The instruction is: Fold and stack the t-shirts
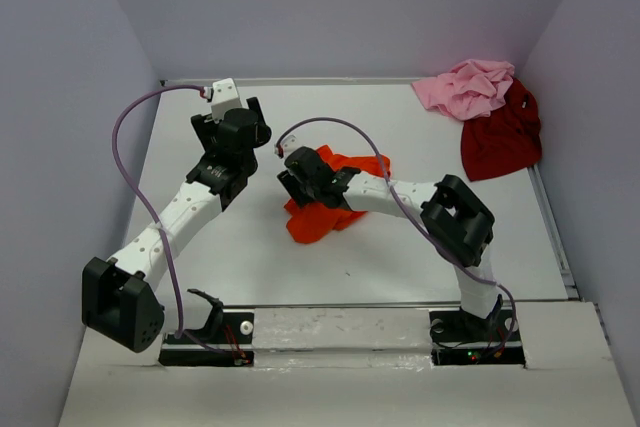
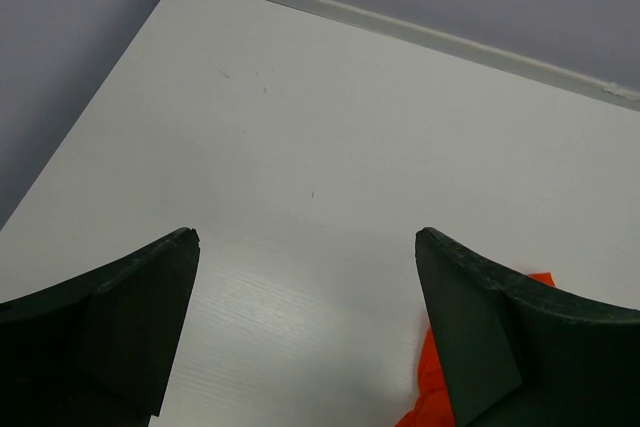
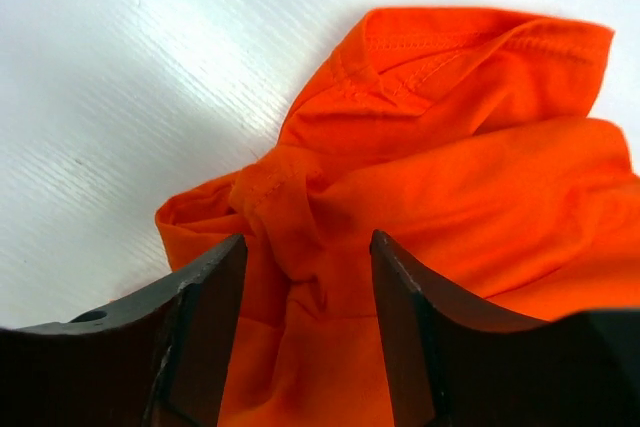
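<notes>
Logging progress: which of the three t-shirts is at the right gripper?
The orange t-shirt, bunched between the right gripper's fingers; the pink t-shirt and dark red t-shirt lie in the far corner.

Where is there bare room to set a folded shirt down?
Bare table runs along the far edge, between the left arm and the pink shirt. Another patch lies at the near edge, before the orange shirt. Crowded: the middle, and the far right corner with the dark red shirt.

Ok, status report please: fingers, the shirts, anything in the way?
Left gripper open over white table. Right gripper: fingers astride a fold of bright orange cloth t-shirt, grip unclear. Light pink t-shirt and dark red t-shirt crumpled far right. Nothing blocking.
</notes>
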